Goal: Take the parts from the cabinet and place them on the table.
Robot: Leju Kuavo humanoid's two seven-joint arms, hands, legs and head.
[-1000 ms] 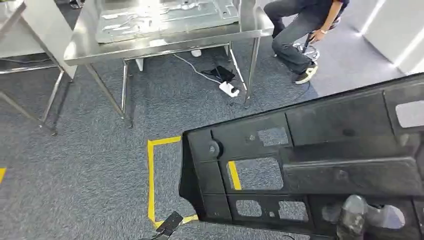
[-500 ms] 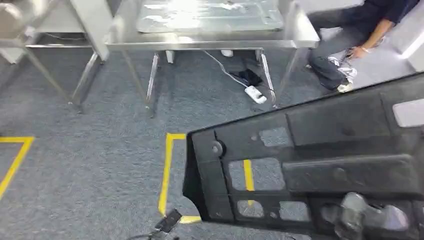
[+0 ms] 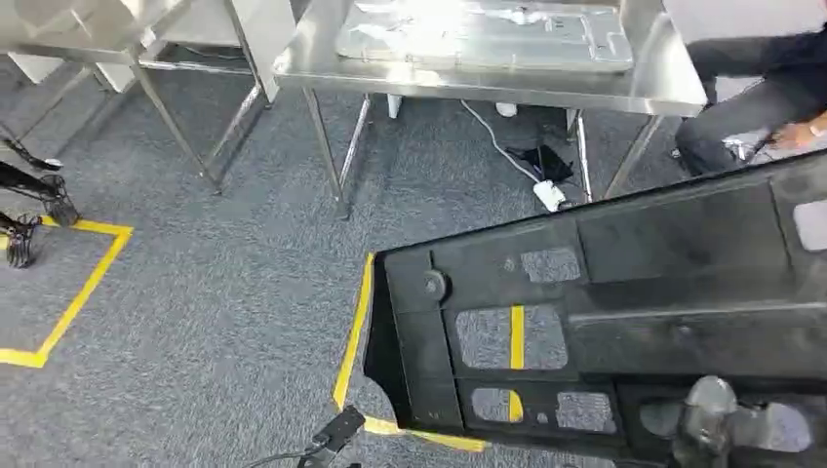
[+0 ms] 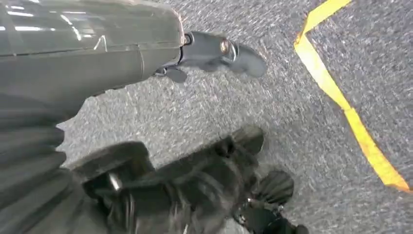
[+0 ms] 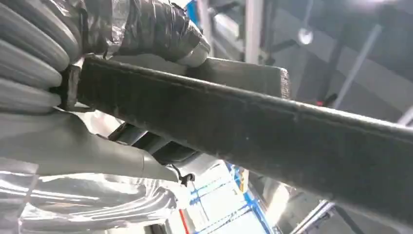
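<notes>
Right hand: I see my right hand (image 5: 146,29) clamped on the edge of the black panel (image 3: 624,322).
Panel: held flat over the grey carpet (image 3: 224,292), well short of the steel surface (image 3: 673,93).
Left hand: my left hand (image 4: 214,51) hangs over the carpet, fingers loosely apart, holding nothing.

Black panel (image 3: 624,322) runs past the frame's right edge.

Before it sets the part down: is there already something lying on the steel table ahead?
Yes, a flat metal panel lies on the steel table.
</notes>
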